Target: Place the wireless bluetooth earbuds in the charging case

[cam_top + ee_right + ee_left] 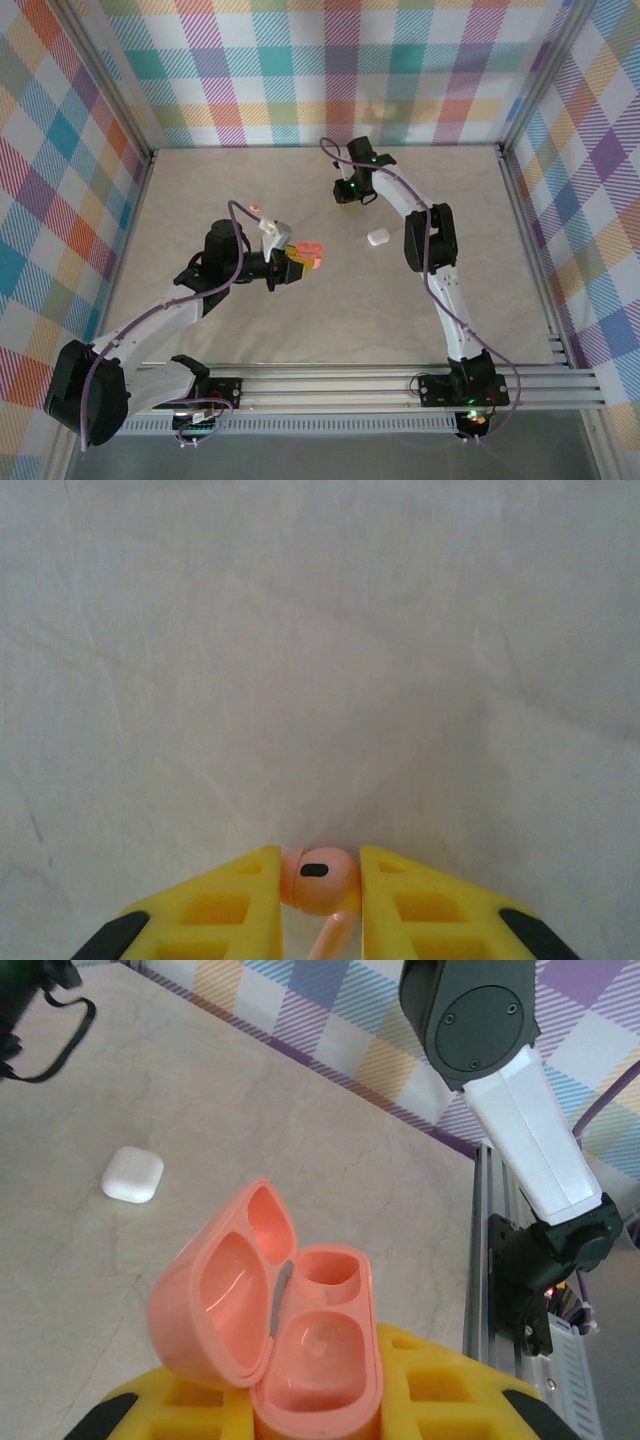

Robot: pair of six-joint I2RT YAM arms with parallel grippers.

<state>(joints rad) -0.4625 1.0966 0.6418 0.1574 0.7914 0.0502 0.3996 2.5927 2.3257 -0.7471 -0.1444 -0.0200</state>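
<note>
A salmon-pink charging case [300, 1335] stands with its lid open and both sockets empty, and my left gripper [310, 1415] is shut on its base between yellow fingers [440, 1380]. From above, the case [310, 255] hangs over the middle of the table at my left gripper [297, 257]. My right gripper [320, 895] is shut on a salmon-pink earbud [318, 878], stem pointing back between the fingers, just above the bare table. From above, the right gripper [346, 196] is at the back centre. Another small pink bit [253, 208] lies left of the left wrist.
A closed white case [377, 237] lies on the table to the right of the two grippers, and appears as the white case [132, 1174] to the left in the left wrist view. The right arm's link [520, 1110] and the aluminium frame rail [490, 1260] stand on the right. Plaid walls enclose the table.
</note>
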